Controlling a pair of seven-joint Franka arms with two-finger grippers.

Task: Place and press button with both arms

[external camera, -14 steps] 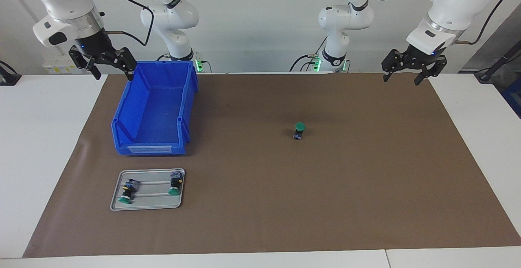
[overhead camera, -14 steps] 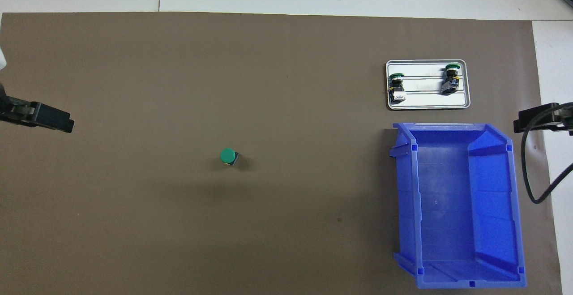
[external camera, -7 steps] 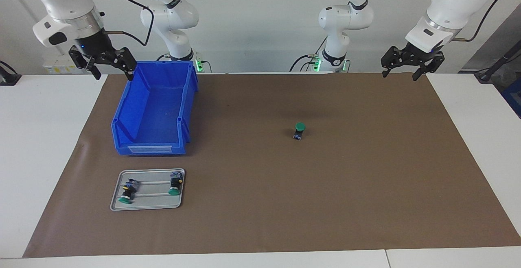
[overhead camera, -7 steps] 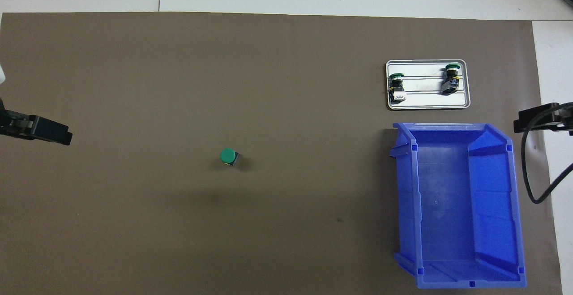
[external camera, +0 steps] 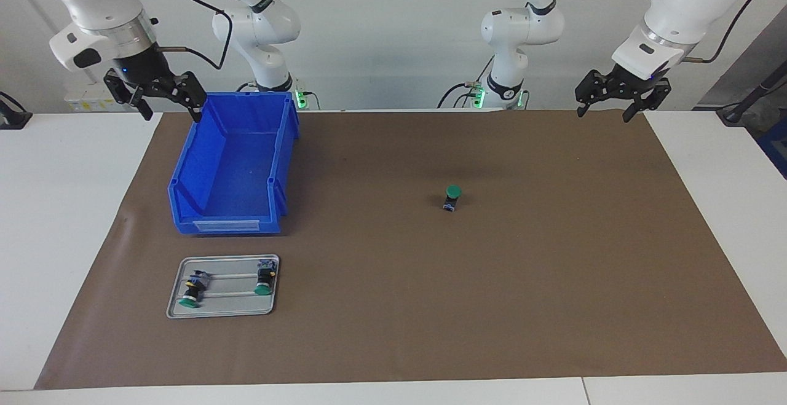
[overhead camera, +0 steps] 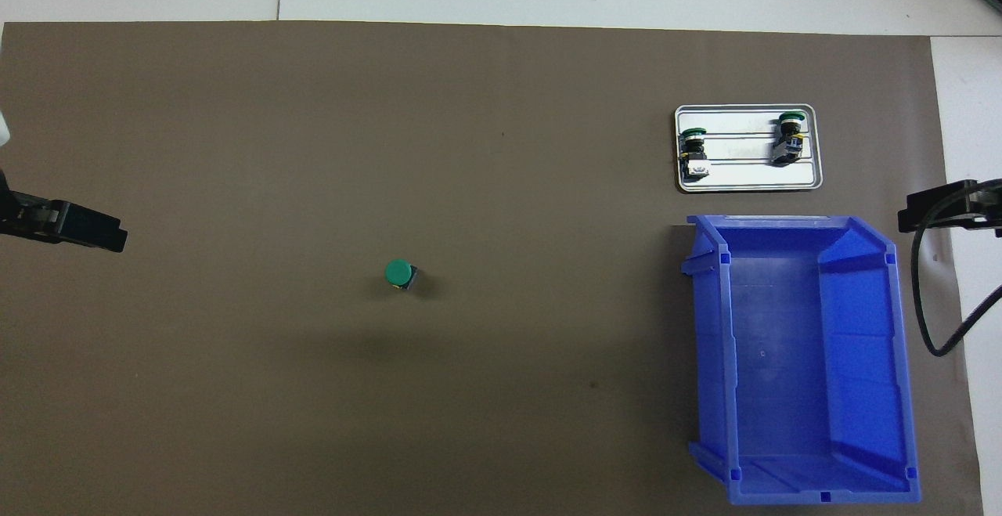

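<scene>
The white desk [external camera: 74, 220] carries a wide brown mat [external camera: 492, 306], and both arms hang raised at its two sides, neither one touching anything. The right gripper [external camera: 155, 94] is over the mat's edge just beside the blue bin [external camera: 203, 208], its fingers spread wide and empty; the left gripper [external camera: 621, 94] is over the mat's side at the left arm's end, likewise spread wide and holding nothing. The blue bin sits open and looks empty, toward the right arm's end. Farther from the robots than the bin lies a small metal tray [external camera: 221, 313] with two more buttons [external camera: 226, 284] lying on their sides in it. The button [external camera: 452, 197] stands alone on the bare mat, cap up, toward the left arm's end and well apart from bin, tray and both grippers. By this layout a button appears placed upright, so the step in hand seems to be either the press or a pause after it; which cannot be told. If the press is due, the next move calls for a gripper to come over the green cap, centred on it, then descend straight down so the small body does not tip.
</scene>
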